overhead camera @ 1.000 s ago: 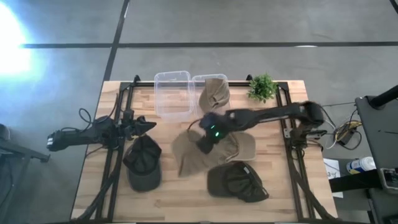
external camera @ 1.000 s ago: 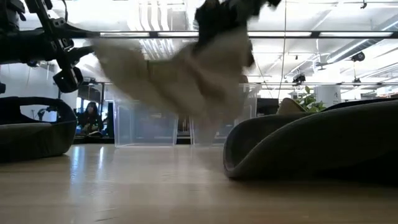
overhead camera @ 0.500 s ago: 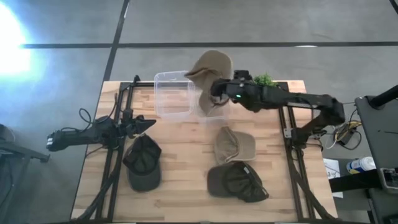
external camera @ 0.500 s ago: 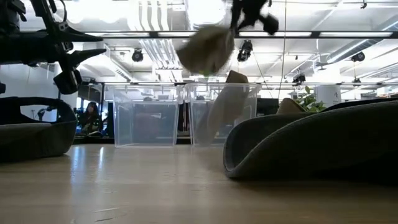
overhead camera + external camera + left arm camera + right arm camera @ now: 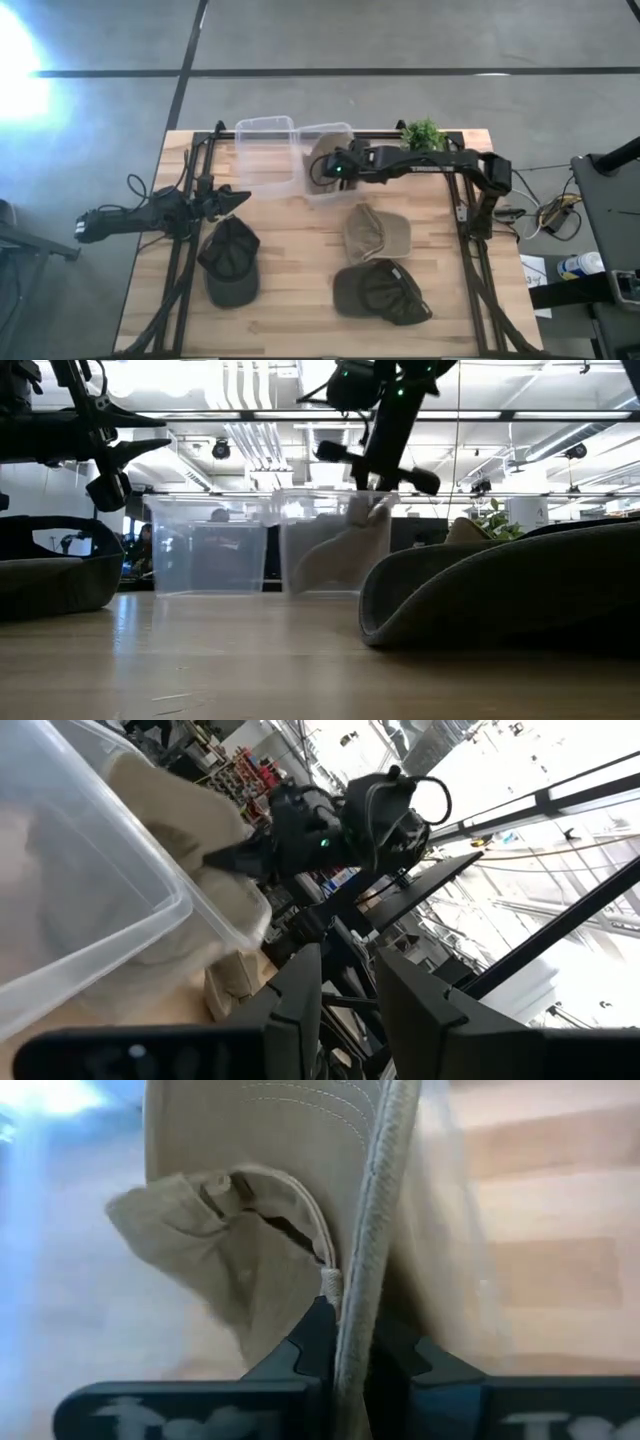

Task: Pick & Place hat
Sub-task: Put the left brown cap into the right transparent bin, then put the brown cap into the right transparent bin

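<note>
A tan hat (image 5: 325, 152) sits in the right clear bin (image 5: 310, 192) at the table's far side; in the low view the tan hat (image 5: 340, 552) shows through the bin wall. My right gripper (image 5: 330, 170) reaches into that bin from the right and is shut on the hat. A second tan hat (image 5: 377, 232) lies flat mid-table. Two dark green hats (image 5: 230, 262) (image 5: 382, 292) lie nearer the near edge. My left gripper (image 5: 240, 199) hovers open at the table's left, above the left green hat's far end. My right gripper (image 5: 345, 1315) pinches the tan hat's stitched edge (image 5: 358, 1270) between its two fingers, beside the back opening (image 5: 270, 1205). The fingers slant down from the table's right side. The hat hangs below them inside the right bin, its lower part on what lies in the bin.
A second clear bin (image 5: 262, 150) stands left of the first, touching it. A small green plant (image 5: 423, 137) stands at the far right corner. Black frame rails (image 5: 190, 250) (image 5: 470, 250) run along both sides. Bare wood lies between the hats mid-table.
My right gripper lifted a tan hat off the pile mid-table, swung it up and toward the far edge above the bins, then came down with it into the right bin. One tan hat stayed on the table. Both bins slid a little toward the table's left.
</note>
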### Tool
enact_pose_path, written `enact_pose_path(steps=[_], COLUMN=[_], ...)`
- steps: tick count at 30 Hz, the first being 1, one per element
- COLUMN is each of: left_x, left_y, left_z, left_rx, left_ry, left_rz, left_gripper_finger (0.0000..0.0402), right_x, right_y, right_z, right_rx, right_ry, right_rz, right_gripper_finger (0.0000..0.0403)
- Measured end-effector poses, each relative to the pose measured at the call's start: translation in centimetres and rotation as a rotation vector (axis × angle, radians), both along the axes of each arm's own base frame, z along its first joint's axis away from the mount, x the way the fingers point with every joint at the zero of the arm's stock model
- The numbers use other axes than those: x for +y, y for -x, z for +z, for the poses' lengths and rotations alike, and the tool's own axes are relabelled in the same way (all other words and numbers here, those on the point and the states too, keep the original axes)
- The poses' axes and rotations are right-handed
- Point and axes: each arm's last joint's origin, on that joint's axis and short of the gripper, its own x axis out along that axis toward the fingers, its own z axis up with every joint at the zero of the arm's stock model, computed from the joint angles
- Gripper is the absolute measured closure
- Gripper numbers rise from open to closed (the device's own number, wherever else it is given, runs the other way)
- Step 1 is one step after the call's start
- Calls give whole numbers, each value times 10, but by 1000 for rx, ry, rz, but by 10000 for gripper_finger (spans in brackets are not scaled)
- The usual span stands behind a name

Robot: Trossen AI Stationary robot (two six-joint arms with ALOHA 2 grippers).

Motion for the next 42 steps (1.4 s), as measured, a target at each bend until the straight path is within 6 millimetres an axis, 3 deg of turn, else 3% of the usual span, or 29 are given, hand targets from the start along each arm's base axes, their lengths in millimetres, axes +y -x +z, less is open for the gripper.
enact_pose_path(steps=[5, 10, 15, 22, 26, 31, 36, 42], left_x=[0, 0, 0, 0, 0, 0, 0, 0], left_y=[0, 0, 0, 1, 1, 1, 1, 1], left_z=[0, 0, 1, 3, 5, 5, 5, 4], left_rx=[0, -3, -12, -40, -69, -66, -65, -57], left_ry=[0, 9, 31, 31, 52, 54, 54, 55], left_rz=[0, -2, -5, -6, -10, -11, -10, -10], left_gripper_finger=[310, 309, 309, 309, 309, 309, 309, 309], right_x=[1, 1, 2, 8, 29, 64, 109, 154], right_y=[-2, 4, 12, 12, 16, 49, 90, 126], right_z=[-2, 27, 49, 51, 65, 81, 76, 44], right_rx=[22, 4, -20, -29, 24, 207, 493, 695], right_ry=[-15, 83, 147, 91, 180, 176, 126, -30], right_rz=[58, 111, 150, 244, 417, 651, 957, 1228], right_gripper_finger=[374, 364, 316, 248, 225, 214, 220, 230])
